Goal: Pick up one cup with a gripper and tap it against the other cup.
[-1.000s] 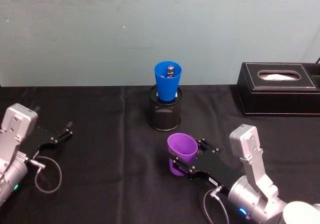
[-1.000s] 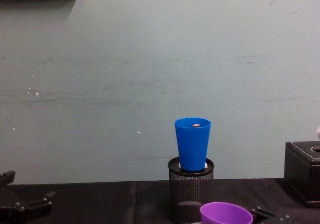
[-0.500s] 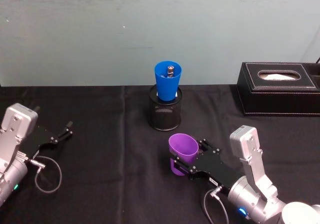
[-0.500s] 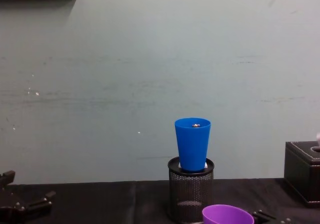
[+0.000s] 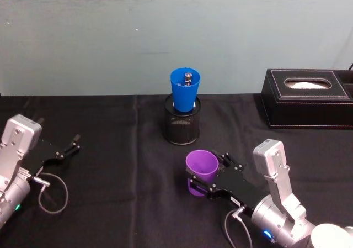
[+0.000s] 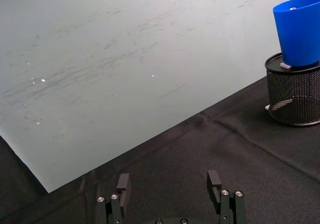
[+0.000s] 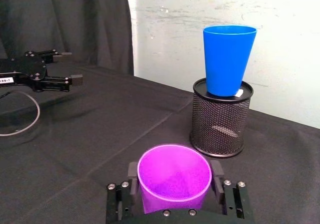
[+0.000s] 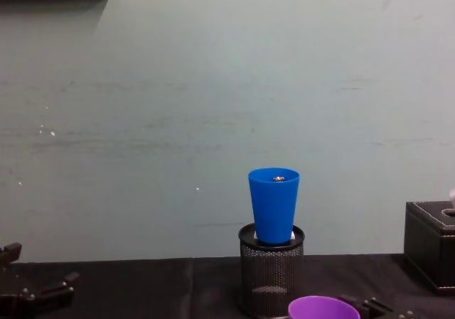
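Observation:
The purple cup (image 5: 201, 165) sits between the fingers of my right gripper (image 5: 197, 179), which is opening around it in front of the mesh holder. The right wrist view looks down into the purple cup's (image 7: 174, 176) open mouth, with a finger (image 7: 132, 170) at each side. The blue cup (image 5: 185, 90) stands upright on a black wire-mesh holder (image 5: 182, 127), with a small metal piece inside it. From the chest, the blue cup (image 8: 274, 205) rises well above the purple cup's rim (image 8: 323, 307). My left gripper (image 5: 70, 146) lies open at the far left.
A black tissue box (image 5: 309, 98) stands at the back right, near the wall. A loop of cable (image 5: 53, 195) lies beside my left arm. Black cloth covers the table between the left gripper and the mesh holder (image 7: 220, 119).
The purple cup, between the fingers of my opening right gripper, has sunk slightly in the chest view. The blue cup and left arm have not moved.

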Controlling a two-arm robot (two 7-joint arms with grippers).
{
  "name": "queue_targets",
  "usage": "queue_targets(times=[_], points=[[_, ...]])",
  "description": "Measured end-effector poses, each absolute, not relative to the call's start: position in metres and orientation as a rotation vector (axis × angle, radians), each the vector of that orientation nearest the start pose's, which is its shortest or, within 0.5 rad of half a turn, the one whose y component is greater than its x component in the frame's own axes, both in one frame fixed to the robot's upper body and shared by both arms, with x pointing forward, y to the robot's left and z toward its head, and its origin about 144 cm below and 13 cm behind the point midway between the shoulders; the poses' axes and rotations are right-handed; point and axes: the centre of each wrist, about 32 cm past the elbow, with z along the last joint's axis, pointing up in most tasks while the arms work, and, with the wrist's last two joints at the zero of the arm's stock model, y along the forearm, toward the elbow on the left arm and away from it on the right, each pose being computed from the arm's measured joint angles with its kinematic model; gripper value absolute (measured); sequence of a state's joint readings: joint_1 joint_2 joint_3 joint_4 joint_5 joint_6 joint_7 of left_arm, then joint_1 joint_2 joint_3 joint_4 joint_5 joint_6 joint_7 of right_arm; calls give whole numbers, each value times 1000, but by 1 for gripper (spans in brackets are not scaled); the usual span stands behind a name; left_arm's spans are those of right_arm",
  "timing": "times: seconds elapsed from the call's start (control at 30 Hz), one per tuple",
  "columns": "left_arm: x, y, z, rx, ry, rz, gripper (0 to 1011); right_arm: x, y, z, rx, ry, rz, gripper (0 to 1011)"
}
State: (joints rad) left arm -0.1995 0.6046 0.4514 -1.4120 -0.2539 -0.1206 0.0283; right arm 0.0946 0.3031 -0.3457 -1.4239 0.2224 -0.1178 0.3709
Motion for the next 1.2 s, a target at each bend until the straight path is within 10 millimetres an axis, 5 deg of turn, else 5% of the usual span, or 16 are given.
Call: queue_targets(times=[0.2,0.73,1.2], points=[[489,310,1140,304,-285,1248,1000,468,-225,1110,-98,-43,-902,1003],[489,310,1140,304,-285,1248,1000,468,-234,1158,55,-151,-1056,1003],[489,310,1140,304,-285,1248,1000,457,-245,1140,-10,-101,-1326,1003]])
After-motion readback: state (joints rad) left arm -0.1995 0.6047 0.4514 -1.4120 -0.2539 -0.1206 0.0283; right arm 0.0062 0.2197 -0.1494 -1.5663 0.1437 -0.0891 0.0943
